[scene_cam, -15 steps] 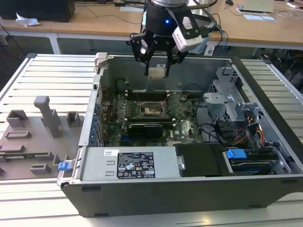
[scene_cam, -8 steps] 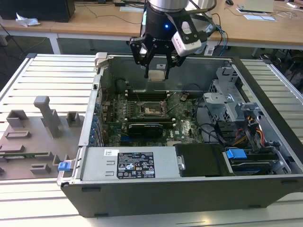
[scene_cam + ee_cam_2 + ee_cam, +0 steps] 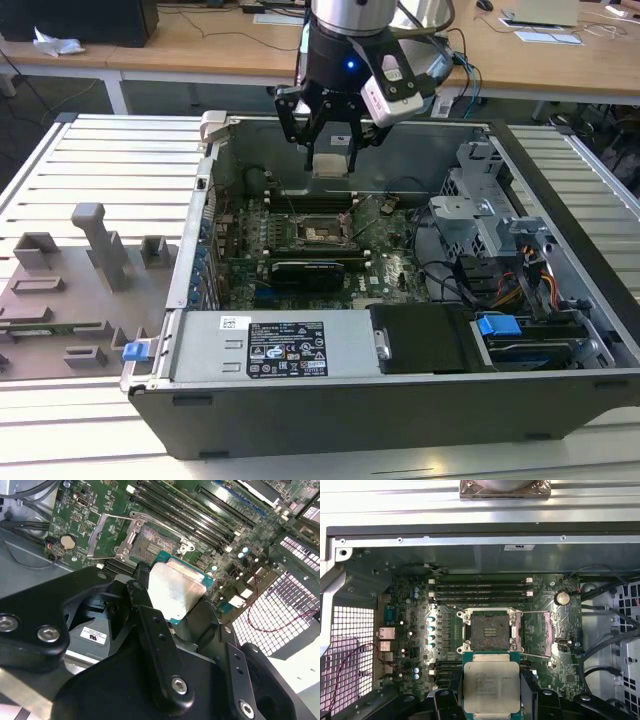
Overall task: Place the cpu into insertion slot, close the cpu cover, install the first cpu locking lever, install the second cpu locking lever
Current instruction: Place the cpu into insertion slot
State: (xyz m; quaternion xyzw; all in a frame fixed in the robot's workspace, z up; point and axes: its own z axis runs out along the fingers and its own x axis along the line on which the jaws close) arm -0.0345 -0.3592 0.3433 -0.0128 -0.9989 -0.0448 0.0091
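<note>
Jaws: closed on the cpu (image 3: 491,686), with a black finger (image 3: 529,682) pressed to each of two opposite edges. I judge the edge grip is meant to keep the contact face underneath untouched and free to go down first.
Cpu position: held in the air inside the case (image 3: 400,400), above the motherboard (image 3: 390,265) and near the case's rear wall. It is clear of the slot (image 3: 322,233) and not seated.
Cpu facing: the silvery metal top points up toward the arm (image 3: 350,30) and the green rim shows all round it. It hangs roughly level with the board.
Cpu axis: square, so there is no true long axis. In the first wrist view its edges run about parallel to the rim of the slot (image 3: 490,631), which looks like deliberate squaring-up.
Slot: bare, with its dark centre exposed in both wrist views and nothing lying in it.
Cover: the cover (image 3: 516,632) is swung up on one side of the slot, leaving the opening free.
Lever: a thin wire lever (image 3: 550,635) lies out beyond the cover, unlatched as far as I can tell.
Surroundings: memory slots (image 3: 480,592) run alongside the slot. The case rests on a slatted counter (image 3: 100,160), with a grey fixture tray (image 3: 80,290) at the exterior view's left.
Progress: by my reading, none of the four steps is complete.
</note>
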